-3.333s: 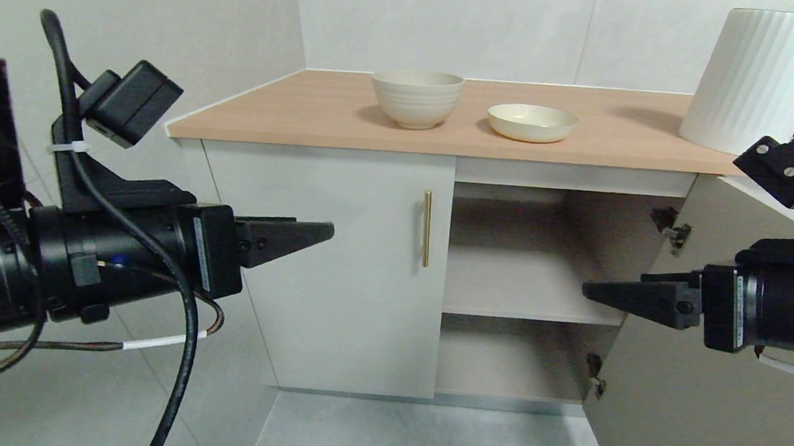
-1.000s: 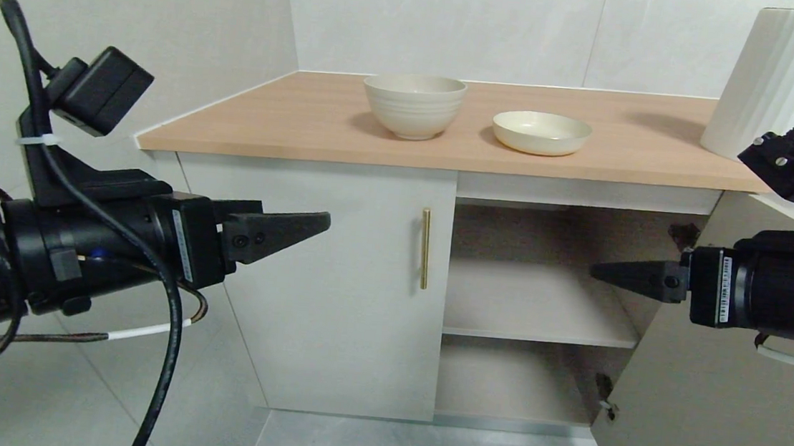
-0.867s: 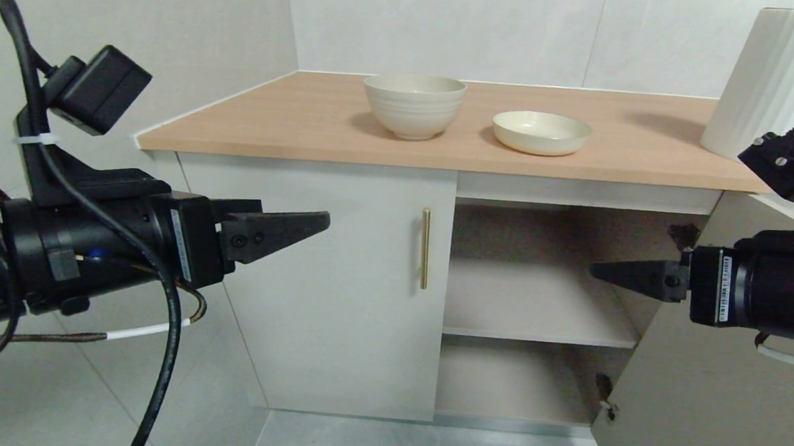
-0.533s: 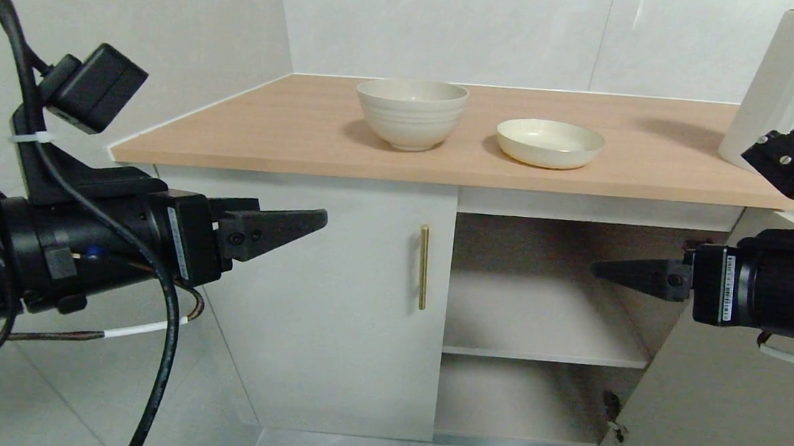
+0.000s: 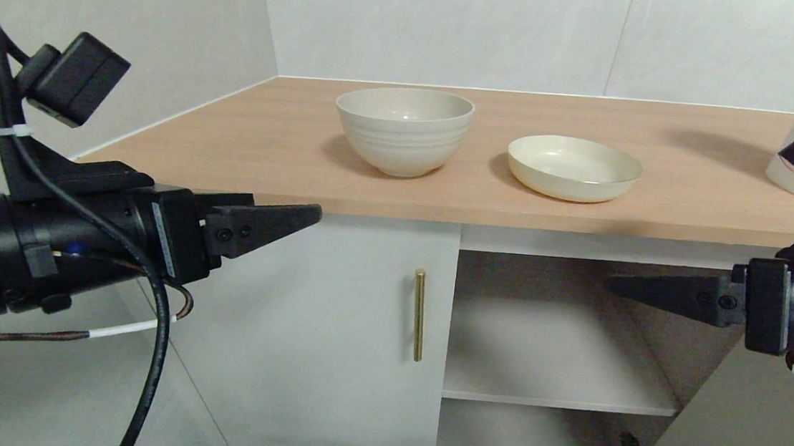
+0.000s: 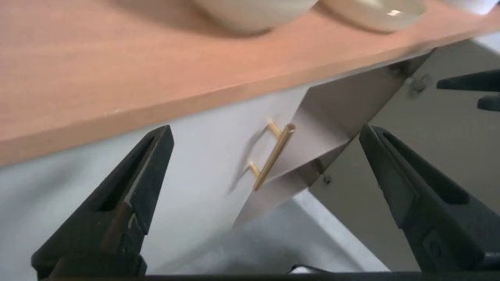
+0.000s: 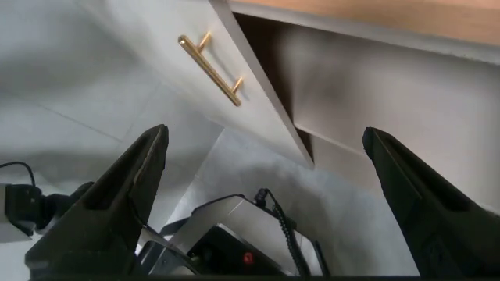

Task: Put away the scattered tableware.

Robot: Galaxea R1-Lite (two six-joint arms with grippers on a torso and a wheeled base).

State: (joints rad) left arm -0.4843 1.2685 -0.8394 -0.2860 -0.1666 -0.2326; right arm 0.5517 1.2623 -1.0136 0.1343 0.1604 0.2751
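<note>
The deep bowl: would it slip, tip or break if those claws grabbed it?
The bowl looks like glazed ceramic, so probably stiff, fairly heavy and breakable if dropped. Its glossy, curved wall could slip when pinched. Its narrow foot suggests a push near the rim could tip it.

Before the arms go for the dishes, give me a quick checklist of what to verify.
1. The left gripper open and empty: ok.
2. The right gripper open and empty: ok.
3. The bowl upright on the counter, apart from the shallow dish: ok.
4. The right cabinet door open, shelf exposed: ok.
5. Room between the right gripper and that door: cannot tell.
</note>
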